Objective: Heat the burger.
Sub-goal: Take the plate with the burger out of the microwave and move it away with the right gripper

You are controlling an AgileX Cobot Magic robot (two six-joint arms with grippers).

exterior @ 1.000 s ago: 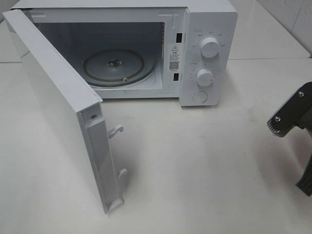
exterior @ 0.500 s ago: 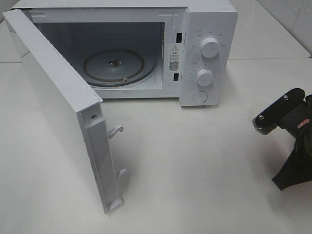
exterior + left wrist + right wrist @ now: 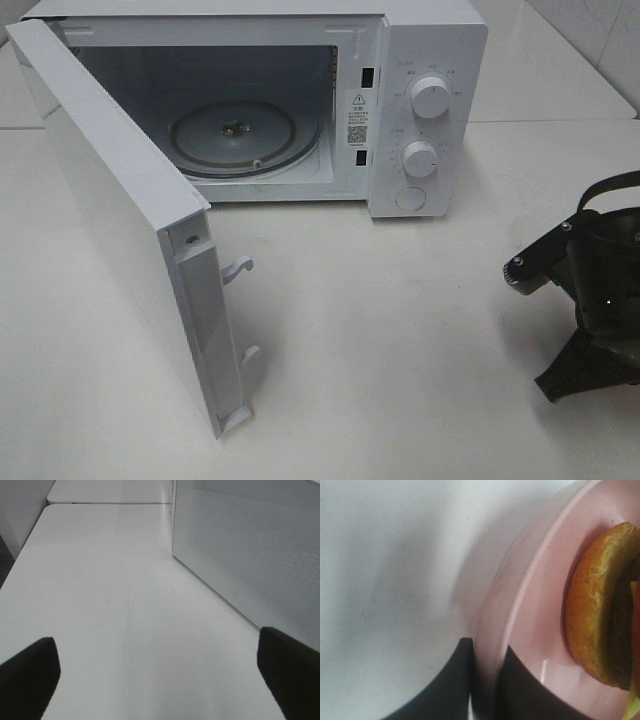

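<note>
Fingers [image 3: 455, 680] of the right gripper [image 3: 482, 680] are pinching the rim of the pink plate [image 3: 520, 605], one on each side of its edge. Burger [image 3: 600, 605] is resting on that plate, just beyond the clamped rim. Left gripper [image 3: 160, 675] is hovering over the white table [image 3: 110, 580] with its jaws spread wide, gripping nothing, the microwave door [image 3: 250, 545] standing open close beside and ahead of it.

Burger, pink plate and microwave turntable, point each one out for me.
burger [image 3: 600, 605]: right wrist view, on the golden-brown bun.
pink plate [image 3: 530, 610]: right wrist view, on its bare inner surface beside the burger.
microwave turntable [image 3: 232, 135]: exterior high view, on the glass tray inside the open oven.
</note>
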